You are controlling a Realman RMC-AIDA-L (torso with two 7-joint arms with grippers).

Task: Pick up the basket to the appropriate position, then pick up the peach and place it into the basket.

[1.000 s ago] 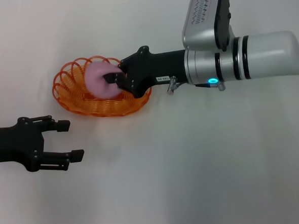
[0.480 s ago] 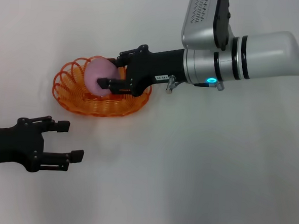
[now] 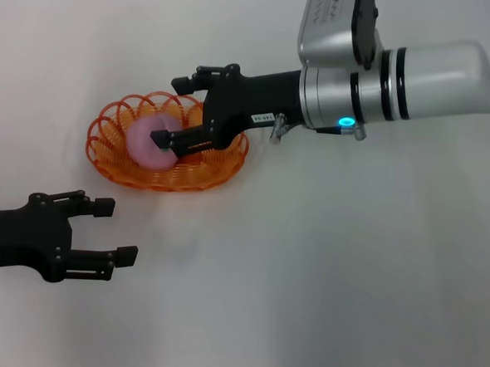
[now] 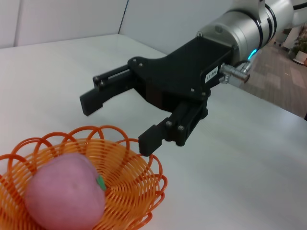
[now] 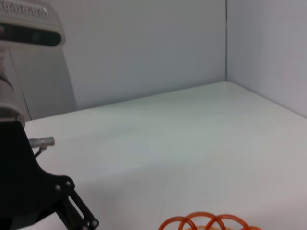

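The orange wire basket (image 3: 113, 163) sits on the white table, left of centre. The pale-pink peach (image 3: 146, 144) lies inside it; the left wrist view shows the peach (image 4: 62, 196) with its green leaf mark resting in the basket (image 4: 144, 201). My right gripper (image 3: 173, 111) is open just above the basket's right part, fingers spread and off the peach; it also shows in the left wrist view (image 4: 117, 120). My left gripper (image 3: 114, 229) is open and empty near the table's front left, apart from the basket.
The white table (image 3: 323, 263) spreads around the basket. The right arm's silver forearm (image 3: 418, 73) reaches in from the right. A bit of the basket's rim (image 5: 211, 223) shows in the right wrist view.
The right gripper opened and let go of the peach, which dropped into the basket. The gripper rose slightly. The left arm has not moved.
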